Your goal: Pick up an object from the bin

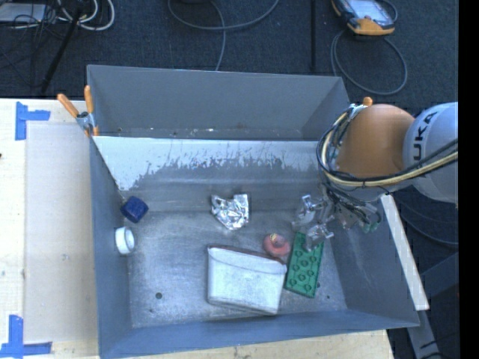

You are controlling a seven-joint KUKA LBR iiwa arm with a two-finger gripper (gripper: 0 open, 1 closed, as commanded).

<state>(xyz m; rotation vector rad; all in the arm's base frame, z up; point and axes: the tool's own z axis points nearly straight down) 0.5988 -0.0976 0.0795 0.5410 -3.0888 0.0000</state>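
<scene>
The tool [315, 217] is low at the right side of the bin [224, 118]. I cannot tell if it is open or closed. A green bumpy block [303, 268] lies just below it, tilted, with its top end by the tool. A pink round thing [275, 245] sits just left of the block, next to a white flat box [243, 279]. Crumpled foil [230, 210] lies in the middle. A blue block [135, 209] and a white ring [124, 239] are far left.

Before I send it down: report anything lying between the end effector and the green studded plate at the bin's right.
Nothing visible lies between them. The end effector is just by the upper end of the green studded plate. A small red round thing lies close against its left edge.
</scene>
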